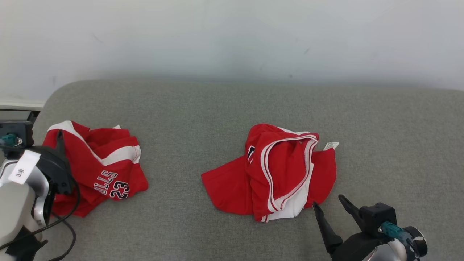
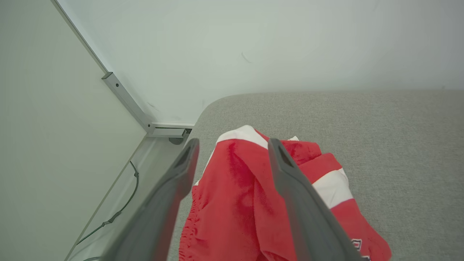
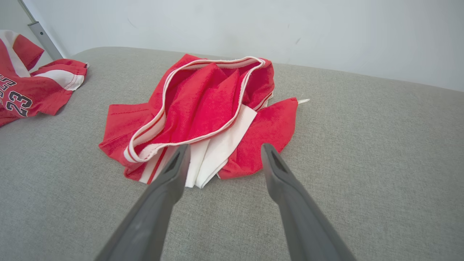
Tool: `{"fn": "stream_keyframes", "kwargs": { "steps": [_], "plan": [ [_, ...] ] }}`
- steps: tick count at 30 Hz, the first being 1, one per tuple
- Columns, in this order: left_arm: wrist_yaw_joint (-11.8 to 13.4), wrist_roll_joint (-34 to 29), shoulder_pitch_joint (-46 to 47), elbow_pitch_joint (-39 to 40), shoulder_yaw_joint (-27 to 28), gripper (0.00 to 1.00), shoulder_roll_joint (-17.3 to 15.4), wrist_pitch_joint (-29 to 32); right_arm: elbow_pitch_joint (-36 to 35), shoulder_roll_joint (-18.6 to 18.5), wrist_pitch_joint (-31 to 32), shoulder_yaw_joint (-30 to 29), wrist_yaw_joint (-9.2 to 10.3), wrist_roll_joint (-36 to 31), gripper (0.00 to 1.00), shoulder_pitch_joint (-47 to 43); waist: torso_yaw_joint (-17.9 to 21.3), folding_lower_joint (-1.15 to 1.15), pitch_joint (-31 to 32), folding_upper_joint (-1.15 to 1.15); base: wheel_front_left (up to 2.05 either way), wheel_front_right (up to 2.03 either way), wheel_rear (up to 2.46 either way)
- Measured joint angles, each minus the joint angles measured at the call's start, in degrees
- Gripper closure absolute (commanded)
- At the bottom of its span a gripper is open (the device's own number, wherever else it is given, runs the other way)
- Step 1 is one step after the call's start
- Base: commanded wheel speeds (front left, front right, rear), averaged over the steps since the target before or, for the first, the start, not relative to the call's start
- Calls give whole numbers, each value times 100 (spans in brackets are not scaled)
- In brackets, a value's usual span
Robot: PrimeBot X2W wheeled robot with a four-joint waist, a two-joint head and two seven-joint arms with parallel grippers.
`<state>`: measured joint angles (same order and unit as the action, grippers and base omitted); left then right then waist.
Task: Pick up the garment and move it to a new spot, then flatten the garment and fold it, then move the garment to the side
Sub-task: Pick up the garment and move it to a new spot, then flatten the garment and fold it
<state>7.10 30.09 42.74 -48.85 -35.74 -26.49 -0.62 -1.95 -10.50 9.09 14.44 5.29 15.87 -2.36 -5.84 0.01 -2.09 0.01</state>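
The red shorts [image 1: 105,170], printed in black and white with the number 23 and part of a team name, lay in a crumpled heap at the left end of the grey upholstered surface [image 1: 217,105], close to its rounded corner. White side bands ran across the folds, and a gathered waistband showed at the left edge in the left wrist view. Nothing about them was flat or folded, so I judged the flattening and folding not yet done for this piece. The left pincer [image 2: 232,145] hung directly over the heap, released, its two fingers spread wide with no cloth pinched between them. Whether the tips touched the fabric I could not tell. That pose suited either letting go or reaching in for a hold.

Well apart, near the middle of the surface, lay a red basketball jersey [image 1: 279,174], also bunched. A white-piped opening gaped upward, white lining spilled from its near edge, and a small white label [image 1: 331,145] poked out at the far right. The right pincer [image 1: 327,200] sat just short of its near hem, likewise released and empty, with its fingers pointed at the white lining. It was probably placed to take that edge next. Behind everything rose a plain pale wall [image 1: 232,36], and a black cable [image 1: 69,217] looped off the left arm.
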Motion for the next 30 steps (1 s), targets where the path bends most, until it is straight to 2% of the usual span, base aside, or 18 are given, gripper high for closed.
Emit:
{"fn": "stream_keyframes", "kwargs": {
  "steps": [6, 9, 11, 13, 15, 23, 30],
  "plan": [
    [1, -8, 229, 42, 59, 0, 111, -122, 183, 129, 3, 42, 0, 24, 0, 59, -88, -1, 212, 0, 0, 0, 0],
    [-5, 67, 336, 333, 109, 0, 353, -221, 226, 156, -1, 41, 0, 27, 0, 59, -119, -1, 343, -1, 0, 0, 0],
    [-7, 94, 346, 584, 76, 0, 639, -226, 282, 157, -4, 20, 0, 63, 0, 60, -133, -1, 434, 0, 0, 0, 0],
    [-203, 132, 276, 900, -96, 0, 883, -226, 368, 153, -8, -4, 1, 74, 0, 58, -128, -1, 577, 0, 0, 0, 0],
    [-314, 160, 130, 1127, -185, 0, 898, -215, 365, 154, -18, -23, 9, 74, 0, 58, -96, -3, 664, -1, 0, 0, 0],
    [-513, 298, -517, 1783, -736, 0, 1432, 47, 308, 137, -51, -142, 35, 74, 0, -186, 299, -2, 826, -1, 0, 0, 0],
    [-621, 264, -637, 1926, -1182, 0, 1672, 472, 163, 157, -47, -112, 75, 74, 0, -221, 755, -2, 810, 0, 0, 0, 0]
  ]
}}
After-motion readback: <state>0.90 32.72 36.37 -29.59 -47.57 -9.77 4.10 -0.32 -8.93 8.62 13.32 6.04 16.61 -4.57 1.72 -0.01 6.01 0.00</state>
